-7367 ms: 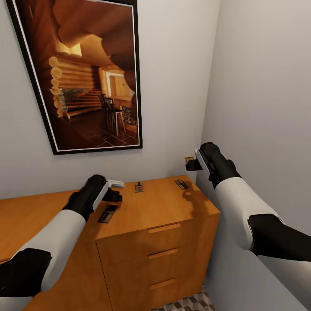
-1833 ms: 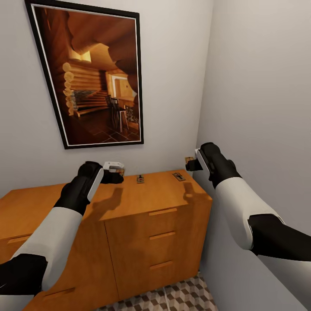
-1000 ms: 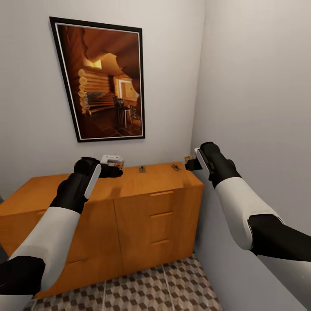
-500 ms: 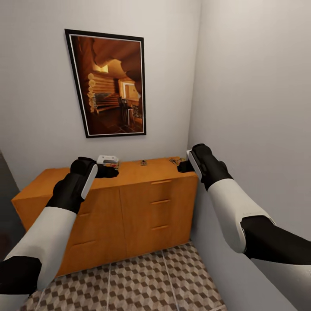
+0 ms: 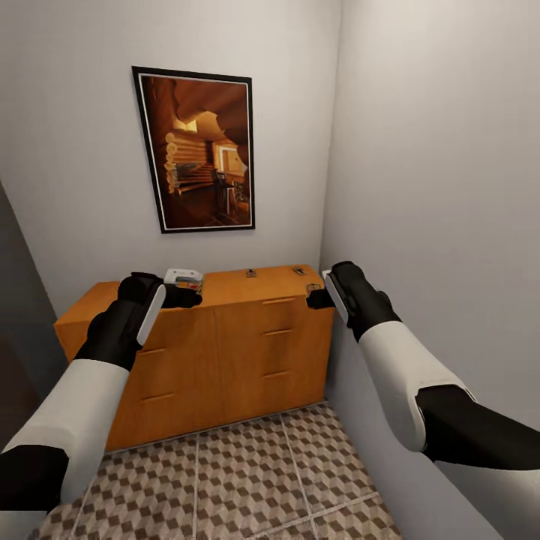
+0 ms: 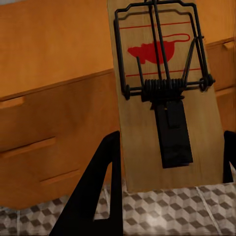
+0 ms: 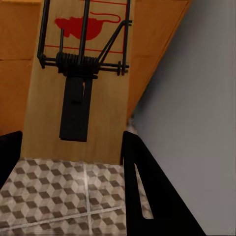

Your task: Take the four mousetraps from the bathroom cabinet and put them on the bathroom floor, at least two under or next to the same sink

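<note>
While the left hand (image 6: 167, 147) clamps a pale wooden mousetrap with black wire spring and red mouse print (image 6: 164, 98) between its black fingers (image 6: 101, 191), the orange wooden cabinet (image 5: 225, 352) stands at twelve o'clock with two more small traps (image 5: 250, 274) on its top. At two o'clock the right hand (image 7: 73, 147) is closed on a second such mousetrap (image 7: 81, 83). No lettering is legible. Cube-patterned brown and cream floor tiles (image 5: 247, 472) lie below.
</note>
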Robot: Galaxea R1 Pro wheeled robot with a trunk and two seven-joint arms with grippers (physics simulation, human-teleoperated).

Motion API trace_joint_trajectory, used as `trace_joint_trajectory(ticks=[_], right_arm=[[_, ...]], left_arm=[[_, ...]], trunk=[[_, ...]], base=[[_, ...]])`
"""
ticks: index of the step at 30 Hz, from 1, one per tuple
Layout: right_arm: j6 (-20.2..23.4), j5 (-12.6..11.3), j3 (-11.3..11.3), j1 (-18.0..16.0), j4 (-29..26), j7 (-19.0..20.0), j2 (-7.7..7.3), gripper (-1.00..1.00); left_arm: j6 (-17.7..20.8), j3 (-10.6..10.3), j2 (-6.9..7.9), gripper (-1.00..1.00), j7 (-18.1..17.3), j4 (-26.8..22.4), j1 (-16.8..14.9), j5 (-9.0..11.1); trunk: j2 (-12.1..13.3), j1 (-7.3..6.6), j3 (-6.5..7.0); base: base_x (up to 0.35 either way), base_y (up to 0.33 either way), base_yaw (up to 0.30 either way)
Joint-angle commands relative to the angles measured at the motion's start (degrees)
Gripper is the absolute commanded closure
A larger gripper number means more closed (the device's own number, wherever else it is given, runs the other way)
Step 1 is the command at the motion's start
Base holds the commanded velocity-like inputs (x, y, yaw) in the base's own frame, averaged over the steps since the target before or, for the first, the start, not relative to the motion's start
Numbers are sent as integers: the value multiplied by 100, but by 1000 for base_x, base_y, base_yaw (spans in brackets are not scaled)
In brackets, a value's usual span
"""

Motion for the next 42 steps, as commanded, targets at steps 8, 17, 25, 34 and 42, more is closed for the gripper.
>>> trace_joint_trajectory(ticks=[8, 17, 25, 34, 42], right_arm=[[-24, -17, 16, 19, -4, -23, 2, 100], [-29, -26, 16, 21, -4, -25, 2, 100], [-33, -5, 16, 134, 114, 2, 2, 100], [-168, -4, 24, 370, 155, 27, 2, 100], [-198, -9, 25, 381, 292, 16, -4, 100]], left_arm=[[27, -9, 13, 100, 14, 0, -5, 28], [29, -8, 14, 100, 14, 1, -5, 28], [29, -6, 14, 100, 14, 29, -5, 42], [29, -5, 14, 100, 14, 59, -5, 49], [29, -5, 14, 100, 14, 71, -5, 55]], trunk=[[-4, -4, -7], [-4, -4, -7], [-4, -4, -7], [-4, -4, -7], [-4, -4, -7]], base=[[-346, 0, 0], [-346, 0, 0], [-346, 0, 0], [-346, 0, 0], [-346, 0, 0]])
